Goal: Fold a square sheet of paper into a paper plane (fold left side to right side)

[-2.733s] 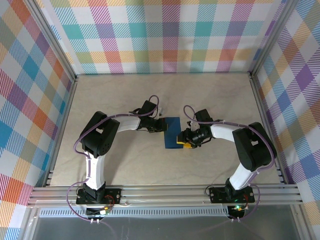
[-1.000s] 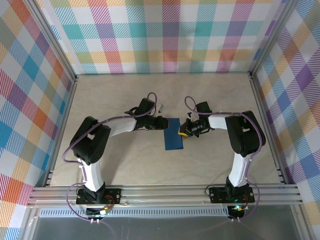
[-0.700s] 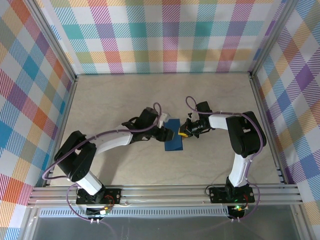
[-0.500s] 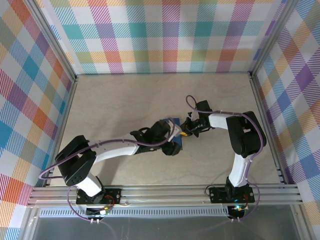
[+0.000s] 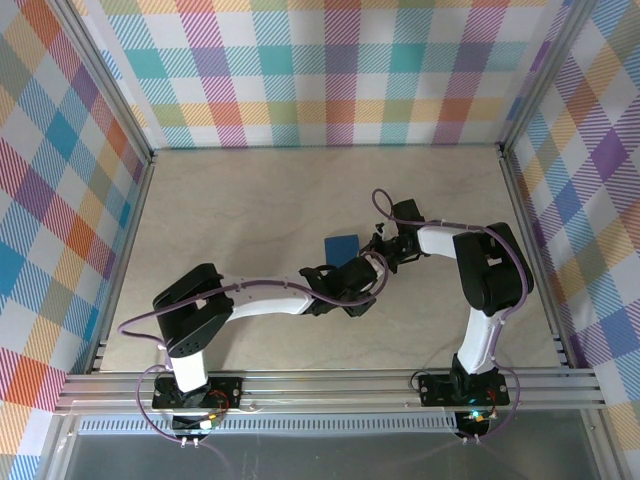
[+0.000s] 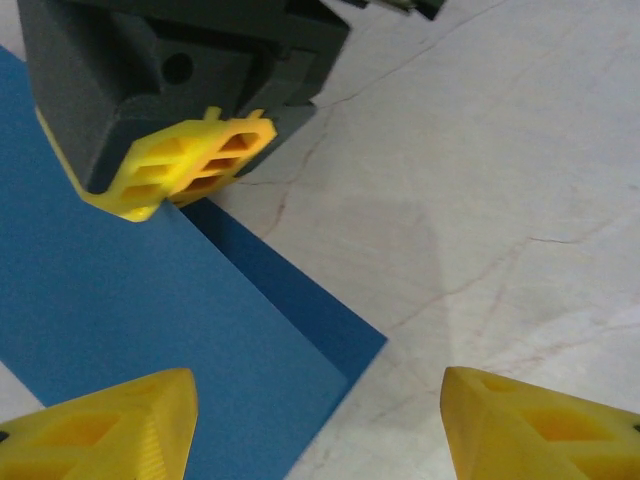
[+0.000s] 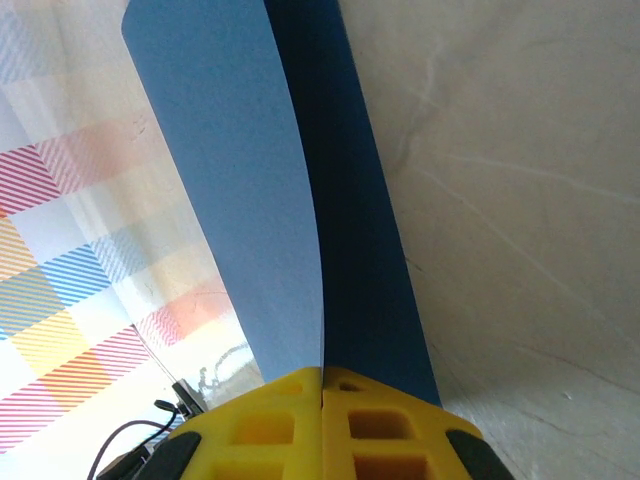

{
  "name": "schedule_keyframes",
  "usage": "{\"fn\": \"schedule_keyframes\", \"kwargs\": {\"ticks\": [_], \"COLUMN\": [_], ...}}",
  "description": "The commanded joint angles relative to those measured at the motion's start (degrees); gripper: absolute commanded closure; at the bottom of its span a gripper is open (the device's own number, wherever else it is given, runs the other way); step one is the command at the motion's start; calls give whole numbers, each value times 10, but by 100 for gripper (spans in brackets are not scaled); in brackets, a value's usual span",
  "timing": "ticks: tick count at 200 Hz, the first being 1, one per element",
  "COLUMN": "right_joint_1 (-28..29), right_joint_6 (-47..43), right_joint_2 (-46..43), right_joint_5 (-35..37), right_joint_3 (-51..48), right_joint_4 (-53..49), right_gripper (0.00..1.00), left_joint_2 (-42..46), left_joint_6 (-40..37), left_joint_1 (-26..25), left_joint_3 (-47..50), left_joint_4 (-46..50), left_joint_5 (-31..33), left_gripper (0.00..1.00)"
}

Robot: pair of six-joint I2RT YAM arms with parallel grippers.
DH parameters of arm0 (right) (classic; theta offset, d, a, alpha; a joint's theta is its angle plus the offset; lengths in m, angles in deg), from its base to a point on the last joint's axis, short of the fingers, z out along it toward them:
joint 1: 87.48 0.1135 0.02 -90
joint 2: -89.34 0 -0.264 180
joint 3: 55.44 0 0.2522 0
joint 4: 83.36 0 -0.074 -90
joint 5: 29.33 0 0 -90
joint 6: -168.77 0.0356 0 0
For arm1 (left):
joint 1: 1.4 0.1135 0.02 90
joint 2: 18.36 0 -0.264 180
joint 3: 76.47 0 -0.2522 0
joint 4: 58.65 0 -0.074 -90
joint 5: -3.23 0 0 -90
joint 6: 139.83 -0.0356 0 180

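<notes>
One edge of the square sheet of paper (image 5: pixel 342 246), at the middle of the table (image 5: pixel 250 200), is pinched in the clenched right gripper (image 7: pixel 322 385), while the left gripper (image 6: pixel 315 420) hovers with jaws apart over its near corner and should press down flat without dragging it.

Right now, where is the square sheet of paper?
In the top view, the square sheet of paper sits near the table's middle, its right edge pinched by the right gripper, the open left gripper just in front.
</notes>
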Motion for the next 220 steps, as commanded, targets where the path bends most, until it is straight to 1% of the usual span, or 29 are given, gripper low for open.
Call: {"fn": "schedule_keyframes", "kwargs": {"ticks": [1,39,68,94,117,139,168,195,220], "right_joint_1": [-2,-2,-2,-2,-2,-5,-19,-44,-61], "right_joint_6": [10,10,10,3,-9,-20,-37,-58,-81], "right_joint_2": [-16,-13,-12,-14,-22,-40,-76,-127,-173], "right_joint_5": [-17,-17,-17,-17,-11,-5,12,28,35], "right_joint_3": [5,5,5,16,30,40,40,11,-33], "right_joint_4": [-3,0,3,-6,-14,-11,-11,-6,-3], "right_gripper": [95,94,91,87,82,76,65,59,58], "left_joint_2": [-18,-31,-26,-18,-11,-1,26,52,65], "left_joint_6": [-6,-7,-5,-2,8,22,43,66,98], "left_joint_1": [-6,-6,-5,-5,-3,5,27,64,101], "left_joint_3": [-23,-35,-32,-25,-18,-11,16,49,73], "left_joint_4": [26,26,25,23,19,14,-12,-49,-84], "left_joint_5": [39,28,27,27,23,1,-58,-155,-240], "left_gripper": [38,61,79,91,100,100,100,100,100]}}
